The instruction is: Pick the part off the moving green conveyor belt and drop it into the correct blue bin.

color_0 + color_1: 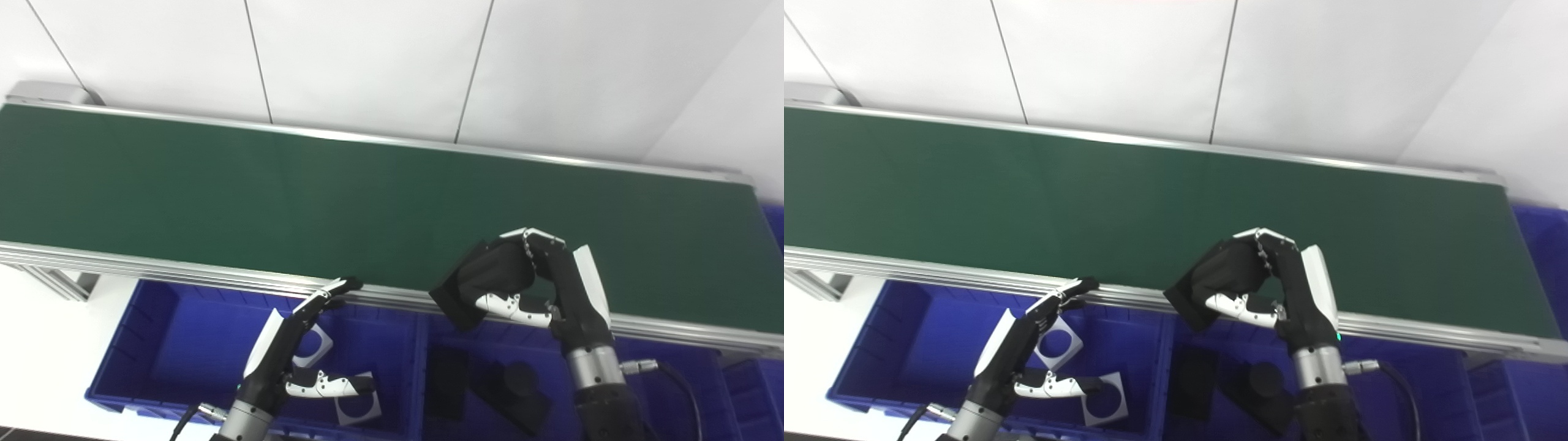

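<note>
The right hand (531, 278) is curling over the near rail of the conveyor belt (343, 184), fingers bent down and thumb (511, 308) reaching across, and it is clamping a black part (460, 300) between them. That part is sitting under the palm and poking out to the left of the hand, tilted, its lower corner hanging past the rail and above the middle blue bin (422, 343). It is looking like a dark, squarish plate with a thick, rounded body on it, matte, with no markings I can pick out.

Over on the other side, the left hand (1020, 358) is hovering with fingers spread and thumb out sideways, gripping nothing, fingertips (1078, 288) just at the rail, above the left blue bin (894, 343). Two pale square plates with round holes (1058, 343) are lying in that bin beneath it. Dark parts (1237, 380) are lying in the middle bin, shapes hard to tell.

The right eye view is showing a small green light on the right wrist (1338, 336); the left eye view is not showing it.
</note>
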You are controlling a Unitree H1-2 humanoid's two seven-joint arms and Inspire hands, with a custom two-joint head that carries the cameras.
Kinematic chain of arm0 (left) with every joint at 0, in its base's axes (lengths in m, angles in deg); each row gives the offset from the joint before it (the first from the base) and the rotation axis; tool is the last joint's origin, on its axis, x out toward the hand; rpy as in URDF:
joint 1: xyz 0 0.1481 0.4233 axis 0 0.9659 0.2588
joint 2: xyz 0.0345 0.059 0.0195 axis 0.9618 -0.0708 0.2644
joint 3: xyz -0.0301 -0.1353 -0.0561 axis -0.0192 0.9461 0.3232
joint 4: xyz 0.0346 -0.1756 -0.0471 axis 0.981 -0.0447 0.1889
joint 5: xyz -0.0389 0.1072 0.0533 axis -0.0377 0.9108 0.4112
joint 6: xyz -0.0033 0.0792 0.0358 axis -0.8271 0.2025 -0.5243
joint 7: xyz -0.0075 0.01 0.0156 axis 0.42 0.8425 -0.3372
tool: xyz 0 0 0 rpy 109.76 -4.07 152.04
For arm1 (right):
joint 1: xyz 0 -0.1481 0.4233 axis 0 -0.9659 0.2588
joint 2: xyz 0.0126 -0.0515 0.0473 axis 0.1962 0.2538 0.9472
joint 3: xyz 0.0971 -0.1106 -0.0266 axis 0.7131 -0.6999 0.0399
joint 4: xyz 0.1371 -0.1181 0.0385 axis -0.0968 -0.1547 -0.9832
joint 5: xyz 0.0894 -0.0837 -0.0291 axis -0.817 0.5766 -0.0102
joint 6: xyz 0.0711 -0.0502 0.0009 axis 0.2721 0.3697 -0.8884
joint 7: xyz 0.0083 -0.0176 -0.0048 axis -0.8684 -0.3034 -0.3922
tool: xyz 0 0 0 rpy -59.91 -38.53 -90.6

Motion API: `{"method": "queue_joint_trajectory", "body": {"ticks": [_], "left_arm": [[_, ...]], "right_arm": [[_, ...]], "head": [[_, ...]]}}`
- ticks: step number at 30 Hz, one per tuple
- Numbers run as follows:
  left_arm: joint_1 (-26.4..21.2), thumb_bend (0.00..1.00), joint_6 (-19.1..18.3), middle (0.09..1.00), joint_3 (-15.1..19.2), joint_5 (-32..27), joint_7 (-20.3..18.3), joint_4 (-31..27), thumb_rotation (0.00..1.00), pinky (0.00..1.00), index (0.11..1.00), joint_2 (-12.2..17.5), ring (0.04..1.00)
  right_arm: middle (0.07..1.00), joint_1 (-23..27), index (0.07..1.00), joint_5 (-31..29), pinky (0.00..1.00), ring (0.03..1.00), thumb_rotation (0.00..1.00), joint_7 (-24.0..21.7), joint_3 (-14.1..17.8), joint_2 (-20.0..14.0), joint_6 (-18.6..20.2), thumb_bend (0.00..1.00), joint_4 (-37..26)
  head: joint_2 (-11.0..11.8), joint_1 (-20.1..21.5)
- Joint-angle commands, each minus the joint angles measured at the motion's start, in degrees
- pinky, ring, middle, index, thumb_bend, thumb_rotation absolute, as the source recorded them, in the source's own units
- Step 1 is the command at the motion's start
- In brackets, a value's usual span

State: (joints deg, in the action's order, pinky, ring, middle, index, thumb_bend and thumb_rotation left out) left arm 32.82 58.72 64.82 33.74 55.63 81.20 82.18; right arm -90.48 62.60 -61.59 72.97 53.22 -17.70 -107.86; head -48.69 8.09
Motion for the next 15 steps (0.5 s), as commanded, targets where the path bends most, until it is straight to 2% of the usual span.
{"method": "queue_joint_trajectory", "body": {"ticks": [1,9,15], "left_arm": [[-0.07,0.89,0.09,0.894,0.81,-0.38,-1.67,-2.07,0.38,0.8,0.82,-0.14,0.873],[0.43,0.9,-0.66,0.899,2.99,-2.23,-5.95,-2.5,0.37,0.83,0.81,-0.11,0.898],[1.03,0.91,-0.69,0.894,4.18,-2.31,-7.26,-2.4,0.4,0.86,0.815,-0.12,0.901]], "right_arm": [[0.503,-1.48,0.519,0.31,0.32,0.409,0.0,1.24,0.4,-0.31,-2.78,0.51,-1.34],[0.49,-6.55,0.543,4.46,0.32,0.391,0.0,1.89,0.36,-1.89,-1.69,0.5,2.42],[0.495,-6.64,0.532,8.48,0.31,0.391,0.0,0.96,-1.12,-3.51,-0.39,0.5,6.35]], "head": [[-0.34,0.45],[-0.43,2.39],[0.2,2.46]]}}
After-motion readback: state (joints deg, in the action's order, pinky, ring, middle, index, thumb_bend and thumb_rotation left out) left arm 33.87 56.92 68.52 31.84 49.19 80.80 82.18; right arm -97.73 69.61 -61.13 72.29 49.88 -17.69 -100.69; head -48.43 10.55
